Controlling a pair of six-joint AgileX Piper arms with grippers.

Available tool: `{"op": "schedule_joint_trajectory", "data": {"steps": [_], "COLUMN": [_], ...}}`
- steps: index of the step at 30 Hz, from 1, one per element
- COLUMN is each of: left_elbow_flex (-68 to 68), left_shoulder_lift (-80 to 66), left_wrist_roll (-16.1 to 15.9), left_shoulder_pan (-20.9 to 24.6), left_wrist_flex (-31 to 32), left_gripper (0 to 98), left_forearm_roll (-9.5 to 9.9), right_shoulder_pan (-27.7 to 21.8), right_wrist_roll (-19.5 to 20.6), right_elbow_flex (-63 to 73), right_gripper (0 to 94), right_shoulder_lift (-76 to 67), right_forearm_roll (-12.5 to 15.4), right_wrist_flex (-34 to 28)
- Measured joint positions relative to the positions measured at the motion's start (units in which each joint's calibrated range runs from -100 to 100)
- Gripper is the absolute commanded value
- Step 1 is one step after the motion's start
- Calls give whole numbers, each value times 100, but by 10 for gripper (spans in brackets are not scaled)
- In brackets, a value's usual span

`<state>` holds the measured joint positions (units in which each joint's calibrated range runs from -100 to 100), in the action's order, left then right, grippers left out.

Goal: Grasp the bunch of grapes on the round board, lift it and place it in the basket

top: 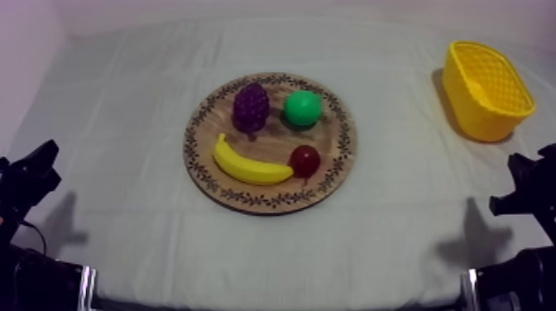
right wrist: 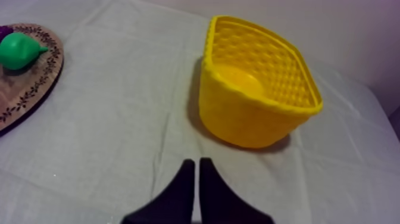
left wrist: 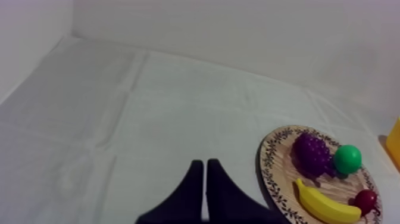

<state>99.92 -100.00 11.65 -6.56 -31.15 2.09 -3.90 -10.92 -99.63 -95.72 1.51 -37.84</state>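
Observation:
The purple bunch of grapes [top: 251, 106] lies on the round wooden board [top: 334, 161] at the table's middle, beside a green pear [top: 303, 108], a banana [top: 246, 166] and a small red fruit [top: 305, 159]. The yellow basket [top: 486, 89] stands empty at the far right. My left gripper [top: 33, 169] rests low at the left edge, my right gripper [top: 523, 186] is held up at the right. In the left wrist view the fingers [left wrist: 205, 179] lie together as a narrow wedge, well short of the board [left wrist: 275, 173] and grapes [left wrist: 313, 152]. The right gripper [right wrist: 197, 176] is likewise shut, just before the basket [right wrist: 256, 80].
Grey-white cloth covers the table, with open room between the board and the basket and around both arms. A pale wall runs behind the table. The pear [right wrist: 18, 50] and the board's rim [right wrist: 41, 83] show off to the side of the right gripper.

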Motion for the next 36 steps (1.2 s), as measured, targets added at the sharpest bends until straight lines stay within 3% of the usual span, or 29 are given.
{"op": "schedule_joint_trajectory", "data": {"steps": [36], "left_elbow_flex": [0], "left_shoulder_lift": [0], "left_wrist_roll": [0], "left_shoulder_pan": [0], "left_wrist_flex": [0], "left_gripper": [1], "left_forearm_roll": [0], "right_shoulder_pan": [34], "right_wrist_roll": [-36], "right_elbow_flex": [-14], "right_gripper": [7], "right_shoulder_lift": [0], "right_forearm_roll": [0], "right_wrist_flex": [1]}}
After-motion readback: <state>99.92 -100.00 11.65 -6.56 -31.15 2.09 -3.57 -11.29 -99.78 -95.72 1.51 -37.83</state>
